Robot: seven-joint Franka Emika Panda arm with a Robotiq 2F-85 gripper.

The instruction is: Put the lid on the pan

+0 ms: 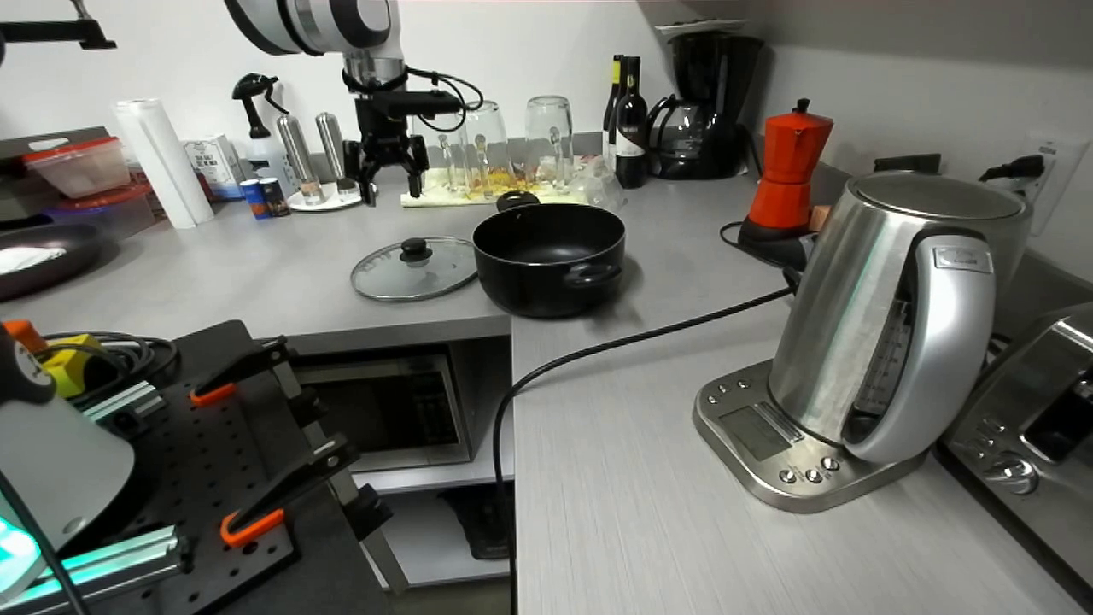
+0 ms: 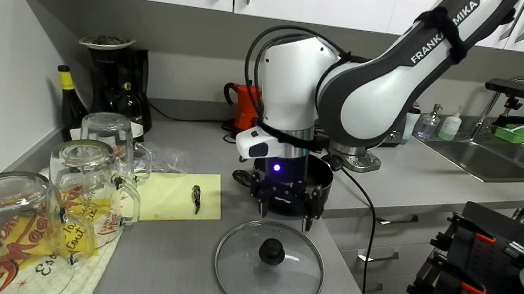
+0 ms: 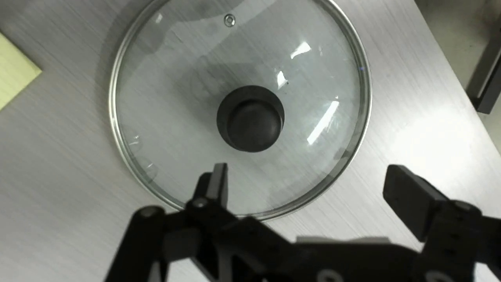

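The clear glass lid with a metal rim and black knob lies flat on the counter in both exterior views (image 1: 384,278) (image 2: 245,280). It also fills much of the wrist view (image 3: 176,94). The black pan (image 1: 546,278) stands right beside it, open at the top. In an exterior view the pan (image 2: 323,179) is partly hidden behind my gripper. My gripper shows in both exterior views (image 1: 393,184) (image 2: 285,215) and points down above the counter. It is open and empty in the wrist view (image 3: 307,174), with the knob not between its fingers.
Glass mugs (image 2: 83,180) stand on a cloth near a yellow sheet (image 2: 170,200). A steel kettle (image 1: 845,316) and red moka pot (image 1: 787,162) stand beyond the pan. A black cable (image 1: 649,329) crosses the counter. The counter's front edge (image 1: 401,331) is close to the lid.
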